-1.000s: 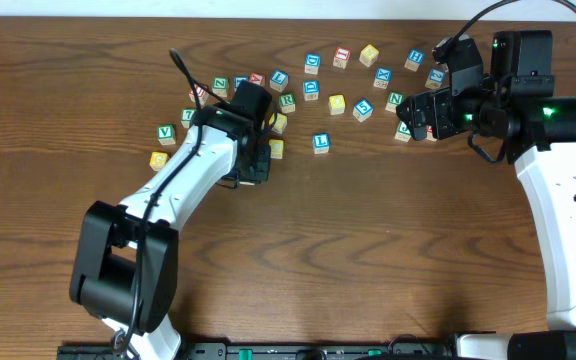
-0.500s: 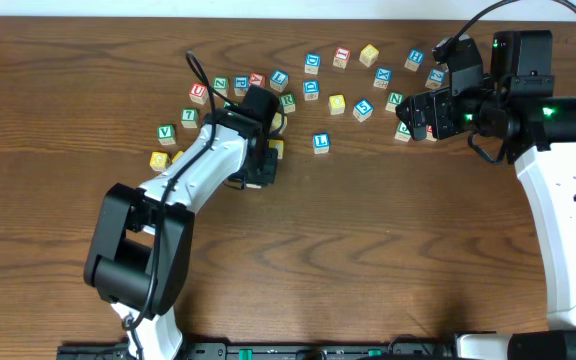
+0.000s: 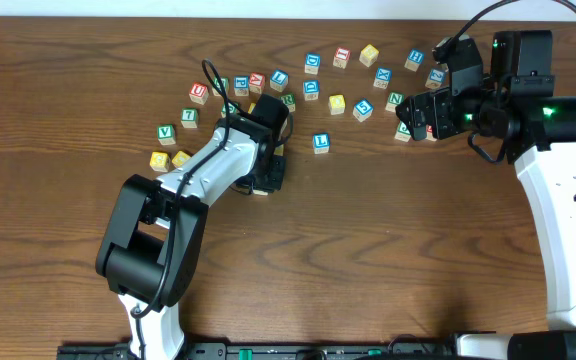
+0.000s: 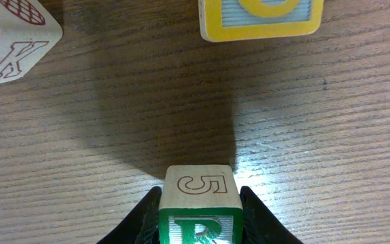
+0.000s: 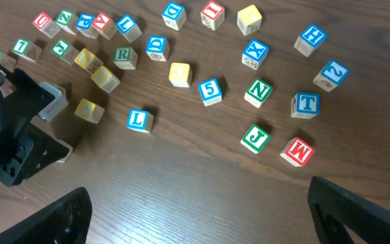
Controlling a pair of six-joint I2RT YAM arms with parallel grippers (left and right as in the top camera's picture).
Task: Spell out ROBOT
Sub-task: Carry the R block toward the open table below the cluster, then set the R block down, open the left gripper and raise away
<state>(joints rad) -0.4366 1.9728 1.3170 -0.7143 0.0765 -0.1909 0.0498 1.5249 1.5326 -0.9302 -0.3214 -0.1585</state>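
The left end effector (image 4: 200, 203) was clamped on a small wooden cube with a green-framed R (image 4: 199, 184), with a black finger (image 4: 147, 218) pressed against each side. The cube's near face read R in green, and the pale face above it carried an outlined 5. Whether the cube touched the dark brown wood-grain surface (image 4: 147, 115) could not be told. Beyond it, well apart, lay a yellow-framed wooden cube (image 4: 259, 17) with its letter cut off by the frame edge. At the far left was a pale wooden cube with an outlined K (image 4: 9, 51).

The right end effector (image 3: 413, 117) hung spread wide and held nothing. Nearest to it lay a red-framed M cube (image 5: 296, 150) and a green-framed J cube (image 5: 254, 137). Farther on were the blue-framed T cube (image 5: 307, 104), a green-framed N cube (image 5: 258, 90), a blue-framed 5 cube (image 5: 210, 89) and a blue-framed L cube (image 5: 138, 119). Past those sat a plain yellow-topped cube (image 5: 179, 72), and farthest off a second yellow-topped cube (image 5: 249, 17). All were square-edged painted wood, lying scattered and apart.

Compared with a second before, the left arm had swung rightward and nearer. That uncovered a yellow wooden cube (image 3: 181, 158) near the green-framed V cube (image 3: 165, 131). The right arm had not moved.
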